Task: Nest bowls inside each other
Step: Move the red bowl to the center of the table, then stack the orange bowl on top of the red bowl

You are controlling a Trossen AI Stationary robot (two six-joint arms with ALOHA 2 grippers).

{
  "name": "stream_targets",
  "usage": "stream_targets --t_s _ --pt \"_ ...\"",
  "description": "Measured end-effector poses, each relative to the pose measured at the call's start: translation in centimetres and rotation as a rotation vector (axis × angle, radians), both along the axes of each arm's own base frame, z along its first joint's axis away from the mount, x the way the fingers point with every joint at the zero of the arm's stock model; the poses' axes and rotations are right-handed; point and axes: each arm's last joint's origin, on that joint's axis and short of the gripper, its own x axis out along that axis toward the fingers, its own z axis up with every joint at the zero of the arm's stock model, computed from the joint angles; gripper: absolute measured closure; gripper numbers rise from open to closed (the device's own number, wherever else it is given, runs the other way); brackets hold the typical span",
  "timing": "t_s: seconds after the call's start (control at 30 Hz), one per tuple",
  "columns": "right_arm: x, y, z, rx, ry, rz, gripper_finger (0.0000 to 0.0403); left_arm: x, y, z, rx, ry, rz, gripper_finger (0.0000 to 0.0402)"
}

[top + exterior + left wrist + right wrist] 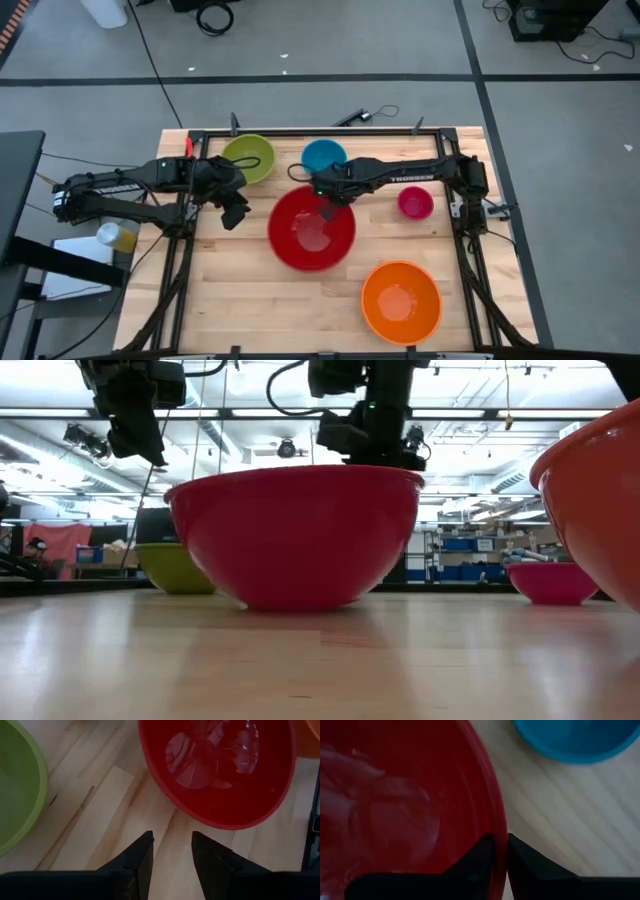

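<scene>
High view shows the red bowl (311,228) mid-table, empty, with the right gripper (500,851) pinching its rim, fingers narrow. The green bowl (248,157), blue bowl (323,156), pink bowl (415,203) and orange bowl (401,301) sit apart, none nested yet. The left gripper (172,850) hovers beside it, spread, empty. "TROSSEN" reads on the right arm (410,173).

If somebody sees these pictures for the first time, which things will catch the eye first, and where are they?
The big glossy red plastic bowl at the table's middle stands out first, with the right gripper pinching its rim on the side nearest the round blue plastic bowl. Next comes the large glossy orange plastic bowl near the front edge. The left gripper hangs open beside the red bowl.
</scene>
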Motion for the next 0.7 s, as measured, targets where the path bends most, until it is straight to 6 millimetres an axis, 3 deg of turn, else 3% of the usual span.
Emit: stream_targets --t_s 0.2,0.3,0.4,0.7 --pt "-2.2 0.2 -2.0 0.024 0.063 -0.094 0.0319 0.1 0.0 0.1 0.010 -0.016 0.019 0.0264" --pt "-3.3 0.4 -2.0 0.035 0.041 -0.155 0.0301 0.2 0.0 0.1 0.009 -0.022 0.022 0.0264" --pt "-4.4 0.7 -0.9 0.043 -0.014 -0.205 0.0283 0.2 0.0 0.1 0.009 -0.022 0.022 0.0264" --pt "-8.7 0.9 5.0 -0.034 -0.170 -0.322 0.0260 0.9 0.3 0.7 0.078 -0.115 -0.032 0.0264"
